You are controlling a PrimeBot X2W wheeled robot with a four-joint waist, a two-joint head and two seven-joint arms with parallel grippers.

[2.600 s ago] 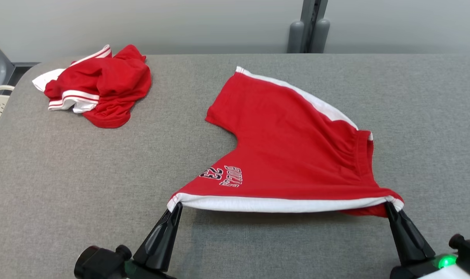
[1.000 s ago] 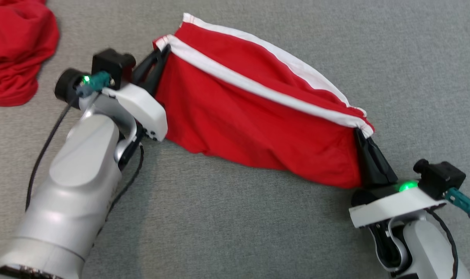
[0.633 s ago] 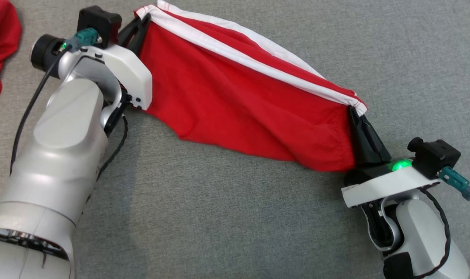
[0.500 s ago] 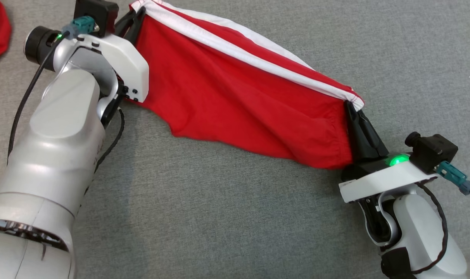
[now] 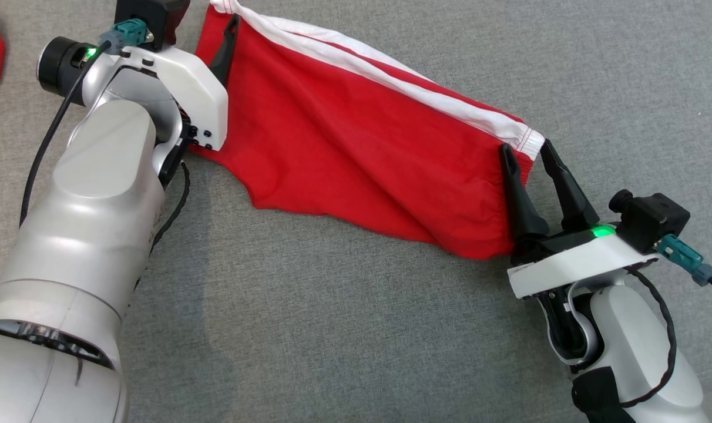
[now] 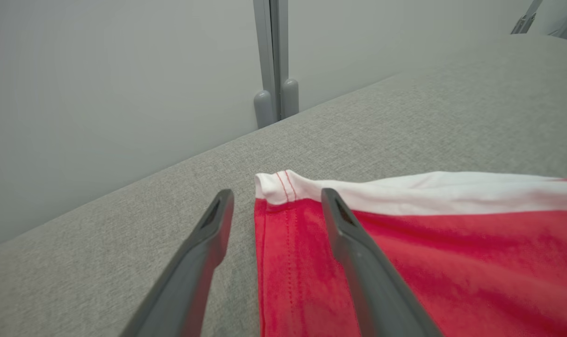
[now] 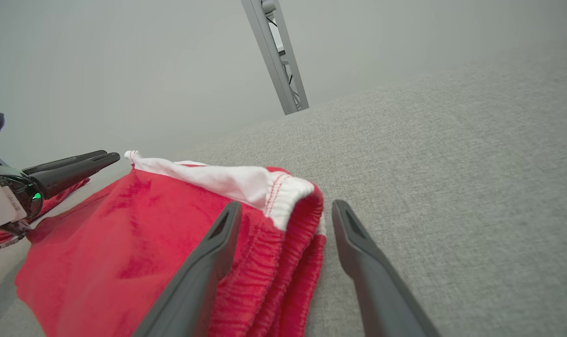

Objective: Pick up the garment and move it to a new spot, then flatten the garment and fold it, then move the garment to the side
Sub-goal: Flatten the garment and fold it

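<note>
Both of my grippers stood wide apart, gripping nothing: my left gripper [image 6: 276, 193] straddled the white-banded corner of the red shorts [image 5: 356, 135], and my right gripper [image 5: 526, 145] straddled the gathered waistband corner at the opposite end. The shorts lay folded and creased on the grey padded table [image 5: 332, 329], reaching from one gripper to the other.

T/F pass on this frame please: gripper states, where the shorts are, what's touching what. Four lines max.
1. The left gripper and right gripper are both open. True.
2. A white band runs along the red garment's far edge. True.
3. The garment hangs clear of the table. False: it lies on the grey table.
4. The left gripper is nowhere near the garment. False: its fingers straddle a garment corner.
</note>
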